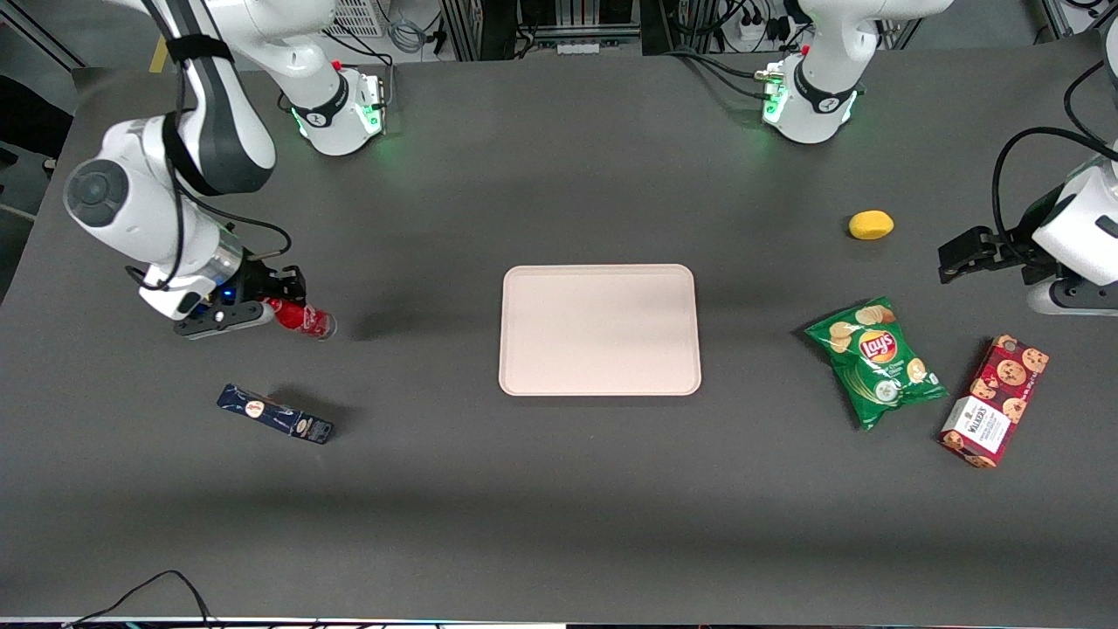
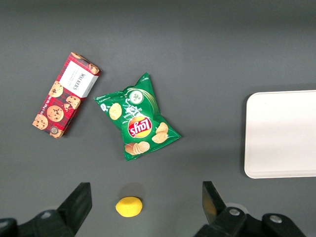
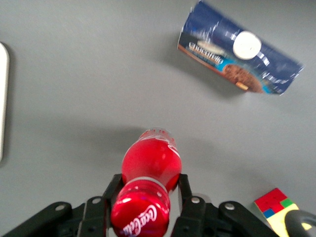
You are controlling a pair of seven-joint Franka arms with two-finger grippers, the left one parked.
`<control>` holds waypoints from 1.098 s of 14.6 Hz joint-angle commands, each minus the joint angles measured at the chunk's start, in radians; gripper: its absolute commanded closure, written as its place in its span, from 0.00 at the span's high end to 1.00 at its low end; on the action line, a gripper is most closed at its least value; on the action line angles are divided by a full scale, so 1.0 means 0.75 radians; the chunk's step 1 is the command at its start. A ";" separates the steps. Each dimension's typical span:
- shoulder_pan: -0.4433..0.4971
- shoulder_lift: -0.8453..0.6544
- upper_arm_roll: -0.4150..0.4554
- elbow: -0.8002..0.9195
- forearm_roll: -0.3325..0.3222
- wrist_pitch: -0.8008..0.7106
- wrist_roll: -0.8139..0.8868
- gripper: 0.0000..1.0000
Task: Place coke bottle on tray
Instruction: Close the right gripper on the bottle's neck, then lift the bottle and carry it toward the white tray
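Gripping the coke bottle, the gripper is held well above the dark grey desk toward the working arm's end, its jaws pinching the bottle near the capped end from both sides. In the right wrist view the coke bottle shows its red cap with white script facing the camera, held between the two black fingers of the gripper. From the front the bottle looks tilted, its clear base pointing toward the tray, and it is held clear of the desk.

That tray lies flat near the middle of the desk, pale pinkish-beige with rounded corners and a low rim, well apart from the bottle; nothing rests on it. Its edge also shows in the left wrist view and as a thin strip in the right wrist view.

A dark blue oblong box lies on the desk nearer the front camera than the gripper, apart from it; the right wrist view shows the box with a white round mark on it.

Toward the parked arm's end lie a green crisp bag, a red biscuit box just beside it, and a yellow lemon farther from the front camera
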 commanded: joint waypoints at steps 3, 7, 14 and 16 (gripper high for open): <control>0.010 -0.032 0.002 0.382 0.038 -0.377 -0.035 0.00; 0.021 -0.026 0.032 0.417 0.038 -0.386 0.038 0.00; 0.051 0.048 0.359 0.538 0.027 -0.375 0.600 0.00; 0.057 0.105 0.470 0.595 0.021 -0.369 0.786 0.00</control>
